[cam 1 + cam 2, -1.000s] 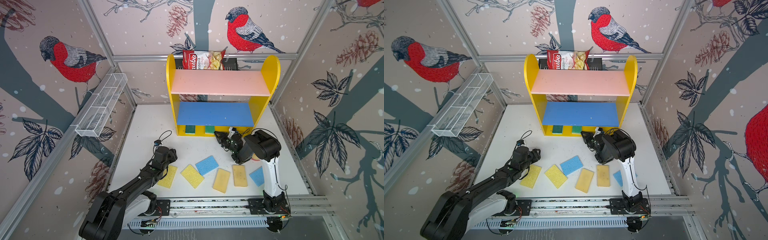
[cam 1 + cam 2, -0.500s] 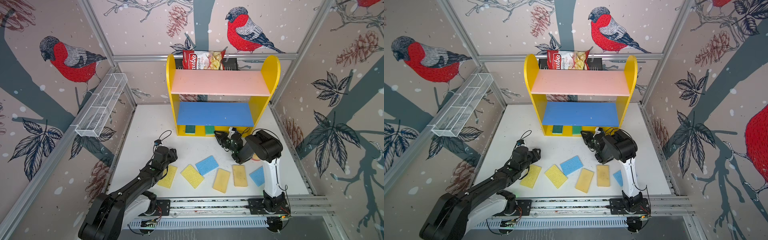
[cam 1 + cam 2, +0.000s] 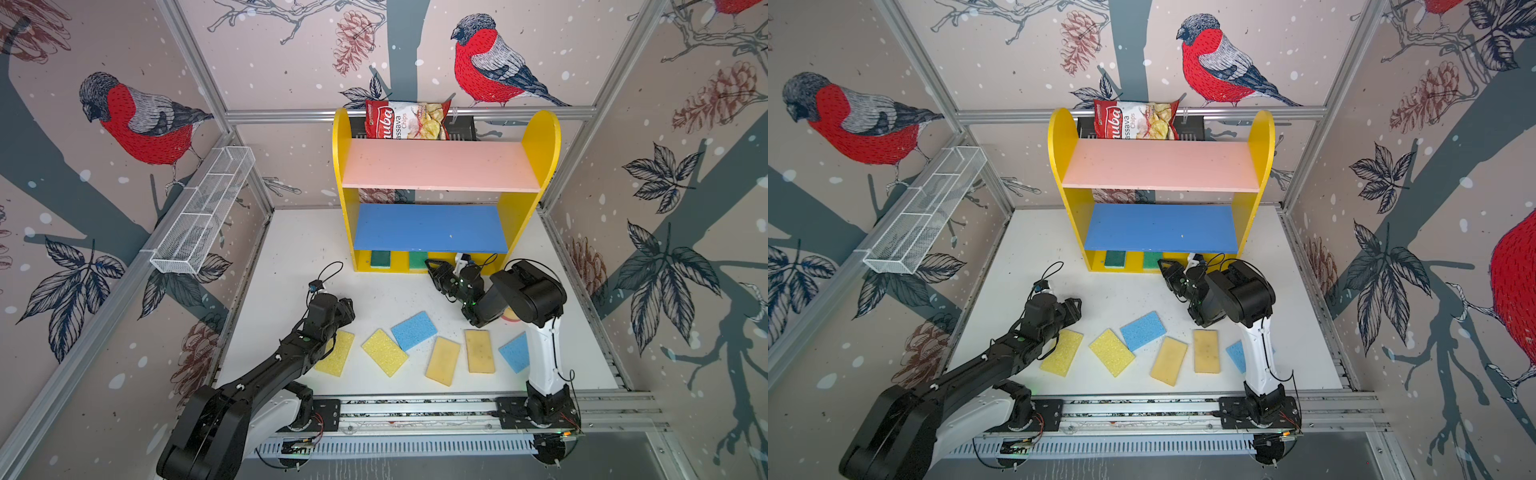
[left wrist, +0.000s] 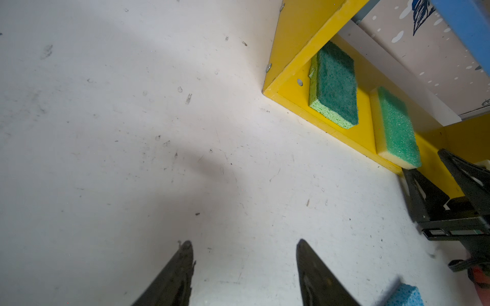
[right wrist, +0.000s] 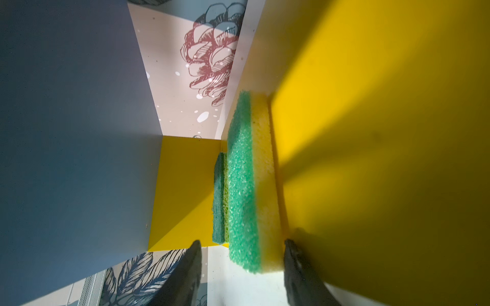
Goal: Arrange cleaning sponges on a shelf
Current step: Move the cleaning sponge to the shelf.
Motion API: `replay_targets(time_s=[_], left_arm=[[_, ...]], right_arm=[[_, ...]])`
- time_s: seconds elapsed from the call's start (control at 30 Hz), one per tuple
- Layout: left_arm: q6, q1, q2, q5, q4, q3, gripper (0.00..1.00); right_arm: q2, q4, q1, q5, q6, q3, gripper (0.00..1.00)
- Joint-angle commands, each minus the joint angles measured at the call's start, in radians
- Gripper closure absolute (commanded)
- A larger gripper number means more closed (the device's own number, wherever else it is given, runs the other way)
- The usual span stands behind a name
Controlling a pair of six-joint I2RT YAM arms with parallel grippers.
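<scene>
The shelf (image 3: 436,166) stands at the back, with a pink top board, a blue middle board and a yellow base. On the base lie a dark green sponge (image 3: 380,258) (image 4: 335,84) and a light green and yellow sponge (image 3: 417,259) (image 5: 242,185). My right gripper (image 3: 434,266) (image 5: 242,242) is open at the base's front edge, its jaws either side of the light green sponge's near end without pressing it. My left gripper (image 3: 347,307) (image 4: 244,243) is open and empty over bare table. Yellow (image 3: 336,353), blue (image 3: 414,330) and tan (image 3: 444,360) sponges lie in a row in front.
A red chips bag (image 3: 407,120) leans on a black tray (image 3: 461,124) behind the shelf top. A white wire basket (image 3: 203,216) hangs on the left wall. The round sponge (image 3: 510,318) peeks out behind the right arm. The arms' rail (image 3: 415,409) runs along the front.
My right gripper's jaws have spread apart, letting go of the light green sponge on the shelf's base. The left arm has barely moved.
</scene>
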Motion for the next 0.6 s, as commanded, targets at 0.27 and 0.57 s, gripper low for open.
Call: replay_targets(time_s=[0.27,0.57], left_arm=[[0.013,0.001,0.015,0.01,0.015,0.002,0.38],[0.016,0.001,0.032,0.016,0.02,0.012,0.38]], right_arm=[[-0.112,-0.438,0.034,0.126,-0.219,0.074,0.48],[-0.106,-0.906,0.106,0.292,-0.398,0.322,0.46]])
